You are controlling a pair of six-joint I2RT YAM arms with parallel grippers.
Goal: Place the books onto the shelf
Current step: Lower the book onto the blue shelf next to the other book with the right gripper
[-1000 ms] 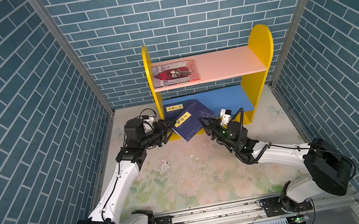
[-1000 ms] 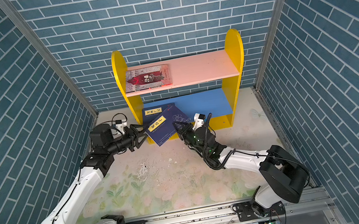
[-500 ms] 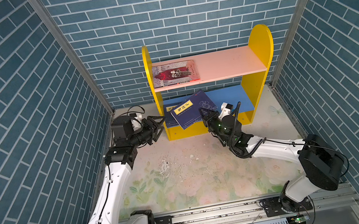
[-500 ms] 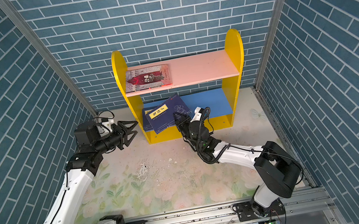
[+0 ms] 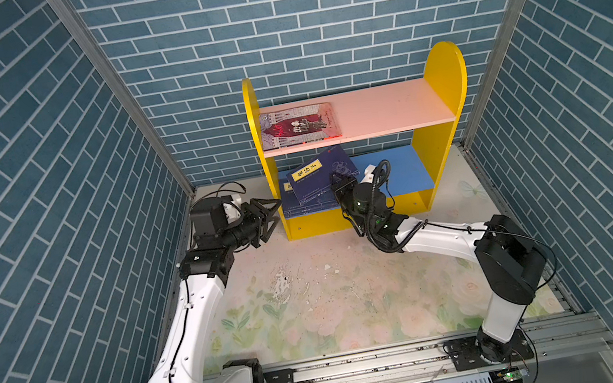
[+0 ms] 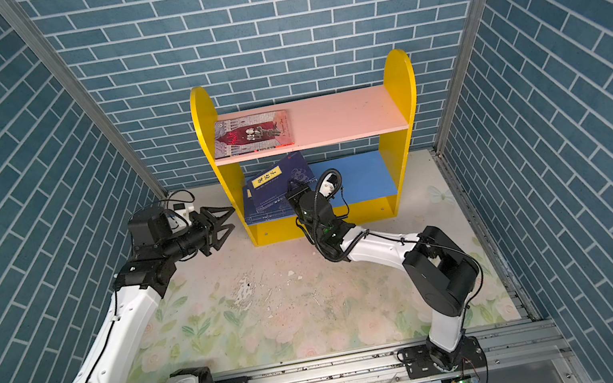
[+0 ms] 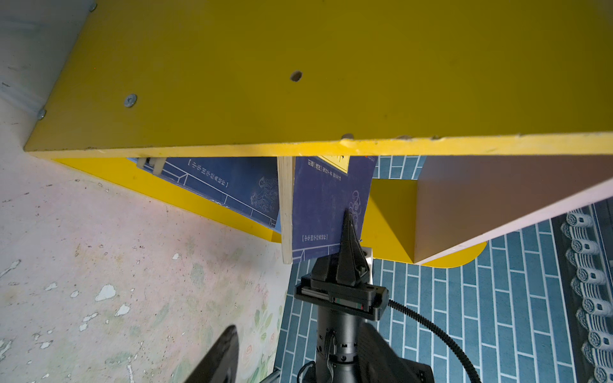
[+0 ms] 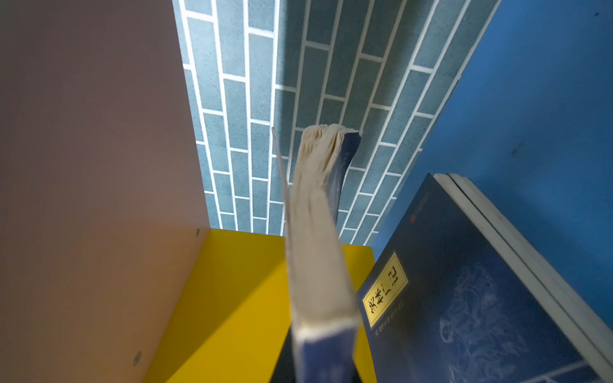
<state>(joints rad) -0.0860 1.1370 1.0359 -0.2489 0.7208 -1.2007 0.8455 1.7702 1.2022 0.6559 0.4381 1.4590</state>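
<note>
a: what's hard to make out?

b: the right claw (image 5: 343, 187). in both top views its own body covers the near corner of the navy book (image 5: 319, 175) it grips. the left wrist view shows the jaws pinched tight on that corner. in the right wrist view the book runs edge-on straight out from the claw. its pages are blurred and the fingers are cut off.

a: where's that book?

b: it's tilted, inside the shelf (image 5: 443, 85), under the pink board (image 5: 388, 109). it hangs over a stack (image 5: 307, 207) of navy books lying on the blue board (image 5: 402, 172). i can't tell whether it touches the stack, and the overlapping covers defeat a count.

a: and the left claw (image 5: 273, 219)?

b: it's about half open and empty, over the desk (image 5: 312, 284). the shelf's yellow side panel (image 5: 275, 189) stands between it and the books. its own view shows both fingers.

a: anything else?

b: a grey-and-red book (image 5: 300, 125) lies flat on the pink board, above and beyond the right claw.
</note>
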